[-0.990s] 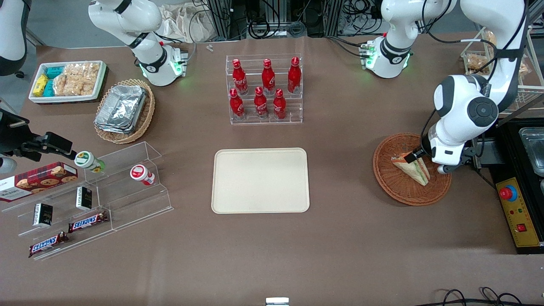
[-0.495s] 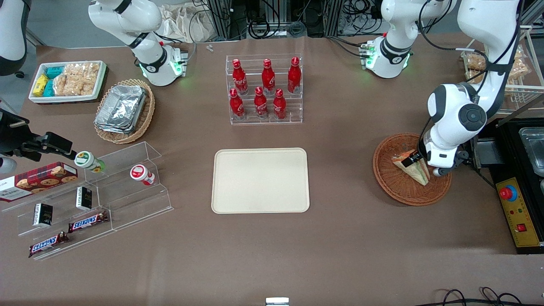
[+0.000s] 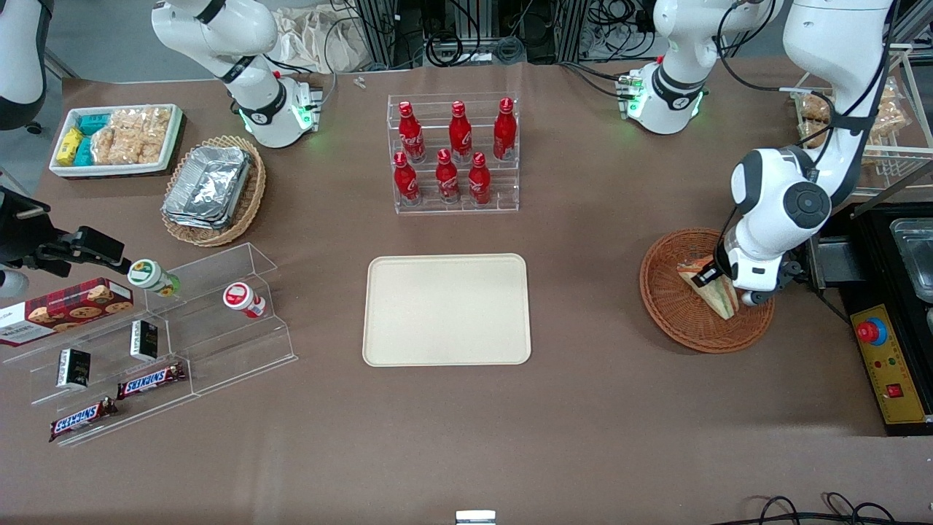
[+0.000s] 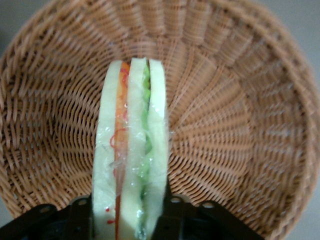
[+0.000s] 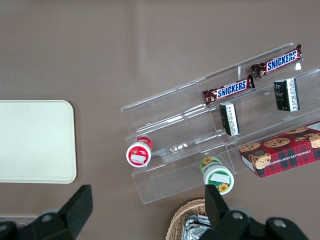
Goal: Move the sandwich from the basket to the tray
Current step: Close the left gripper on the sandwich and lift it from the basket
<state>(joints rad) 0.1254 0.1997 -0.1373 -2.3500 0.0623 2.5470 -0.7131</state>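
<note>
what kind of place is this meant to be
Likely a lab mock-up of a snack counter: a rack of cola bottles, Snickers bars on clear shelves, a serving tray. The gripper sits in the basket, at the sandwich.

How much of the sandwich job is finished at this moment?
Done: the hand has reached the basket. In hand: the sandwich sits between its fingers, apparently gripped, with its tip in the basket. Left: lift it, carry it to the bare tray, release.
</note>
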